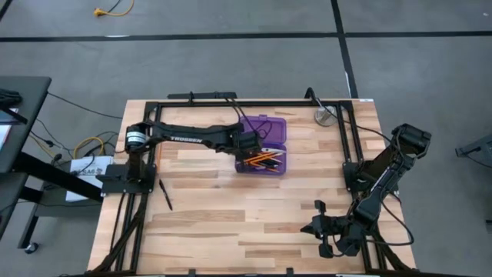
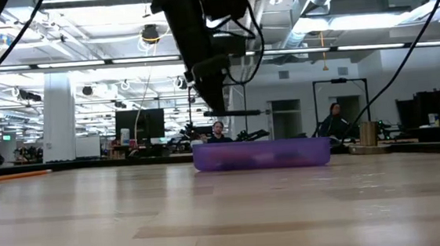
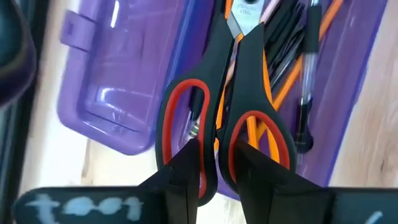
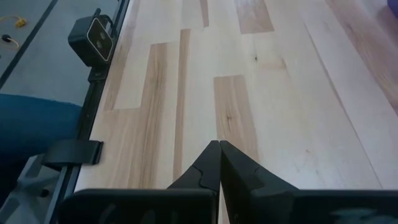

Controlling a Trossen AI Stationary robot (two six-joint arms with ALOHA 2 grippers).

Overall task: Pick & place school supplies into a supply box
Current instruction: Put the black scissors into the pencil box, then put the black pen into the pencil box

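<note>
The purple supply box (image 1: 263, 132) lies open on the far middle of the table, its lid (image 3: 118, 74) flat beside the tray. Orange pencils (image 1: 264, 159) and black pens (image 3: 303, 93) lie in the tray. My left gripper (image 3: 217, 149) hovers over the tray, shut on the red-and-black scissors (image 3: 239, 68). In the low view the scissors (image 2: 244, 113) stick out about level above the box (image 2: 262, 153). One black pen (image 1: 165, 195) lies flat on the table near the left edge. My right gripper (image 4: 219, 148) is shut and idle over the near right corner. My left gripper holds the scissors by the handle end (image 3: 214, 134). The two inner black bars between the red-lined loops are pinched between its fingers (image 3: 186, 171). The fingers point steeply down across the scissors, whose closed blades point away from the gripper. The scissors are lifted clear above the tray.
A round silver disc (image 1: 325, 116) lies near the far right corner. Black frame rails (image 1: 347, 146) run along the table's left, far and right sides. Bare wood (image 1: 254, 215) spreads across the near half between the arms.
</note>
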